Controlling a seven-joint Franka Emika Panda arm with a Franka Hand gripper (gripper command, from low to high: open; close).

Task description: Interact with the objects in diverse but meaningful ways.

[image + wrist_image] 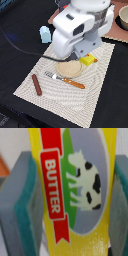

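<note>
The yellow packet [75, 198] with a red "BUTTER" label and a cow picture fills the wrist view. My gripper [72, 203] has its grey, teal-padded fingers [22, 203] pressed against both long sides of it. In the exterior view the packet [88, 60] shows under the gripper [84, 54], just beyond a beige plate [70, 68]. The brown sausage [36, 84] lies on the mat toward the exterior view's left. Off the mat at the back left stands the light blue cup [45, 34]. The beige pot [122, 17] is at the back right.
A fork with an orange handle [67, 80] lies in front of the plate on the striped placemat [60, 102]. The pot rests on a brown board [114, 34]. A black cable [20, 47] runs from the left over the mat's edge to the gripper.
</note>
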